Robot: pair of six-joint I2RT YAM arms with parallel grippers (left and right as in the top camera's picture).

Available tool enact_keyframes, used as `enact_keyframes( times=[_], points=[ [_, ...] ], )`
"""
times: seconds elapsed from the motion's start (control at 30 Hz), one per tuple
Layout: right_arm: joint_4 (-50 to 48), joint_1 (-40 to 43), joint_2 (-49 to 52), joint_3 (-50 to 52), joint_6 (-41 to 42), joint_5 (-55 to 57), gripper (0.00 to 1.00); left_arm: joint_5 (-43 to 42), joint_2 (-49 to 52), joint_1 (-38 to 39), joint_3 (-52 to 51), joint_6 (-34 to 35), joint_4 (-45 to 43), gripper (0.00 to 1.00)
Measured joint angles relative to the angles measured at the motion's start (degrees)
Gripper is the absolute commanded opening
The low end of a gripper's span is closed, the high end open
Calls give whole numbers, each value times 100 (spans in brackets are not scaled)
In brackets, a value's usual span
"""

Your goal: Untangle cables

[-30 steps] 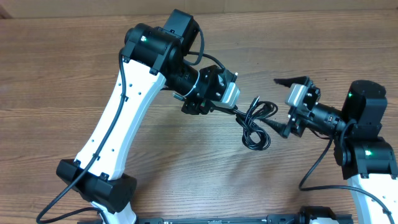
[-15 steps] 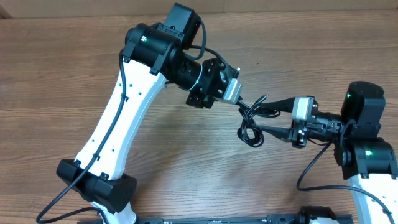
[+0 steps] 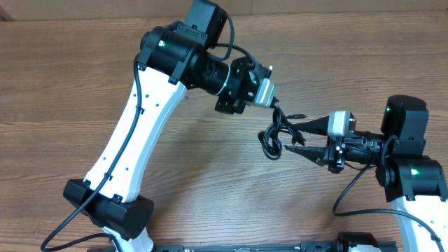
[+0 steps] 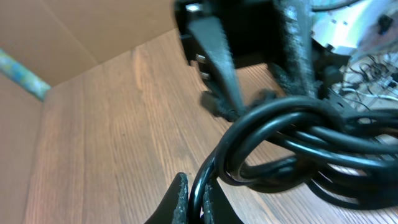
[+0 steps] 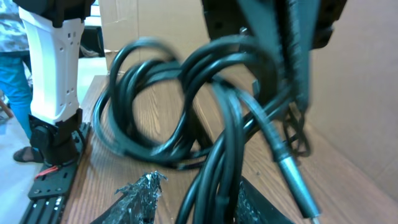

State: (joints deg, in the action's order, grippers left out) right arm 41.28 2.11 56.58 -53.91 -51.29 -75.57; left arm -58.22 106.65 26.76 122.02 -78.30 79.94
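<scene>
Wood-grain bench (image 3: 70, 84) fills the overhead view, with brown cardboard (image 4: 74, 31) standing along its far edge in the left wrist view. Both arms reach toward the middle, and the cables (image 3: 271, 138) hang there as one knotted bundle of thin black loops between the two grippers. The left gripper (image 3: 271, 103) is above the bundle with its jaws closed tight on the cords; in the left wrist view a strand runs down between its fingertips (image 4: 177, 199). The right gripper (image 3: 289, 138) comes in from the right, level with the bundle, its jaws partly apart. In the right wrist view several strands pass between its fingers (image 5: 140, 193) and nearly fill the gap; whether the fingers actually press on them cannot be told. One straight plug end (image 5: 297, 183) points down beside those strands. Whether the lowest loop touches the bench cannot be told either.
</scene>
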Motion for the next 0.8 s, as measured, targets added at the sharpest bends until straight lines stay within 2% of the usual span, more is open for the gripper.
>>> enact_keyframes(
  times=[0.13, 0.23, 0.3, 0.63, 0.8],
  points=[
    [188, 0, 0, 0, 2, 0, 33, -76, 0, -59, 0, 483, -402, 5],
    [229, 0, 0, 0, 0, 0, 27, -107, 0, -87, 0, 673, -494, 4],
    [273, 0, 0, 0, 9, -7, 26, -118, 0, -87, 0, 769, -494, 4],
    [634, 0, 0, -7, 20, -4, 19, -116, 0, -87, 0, 855, -479, 4],
    [629, 4, 0, -9, 37, 4, 4, -116, 0, -87, 0, 1019, -450, 4]
  ],
)
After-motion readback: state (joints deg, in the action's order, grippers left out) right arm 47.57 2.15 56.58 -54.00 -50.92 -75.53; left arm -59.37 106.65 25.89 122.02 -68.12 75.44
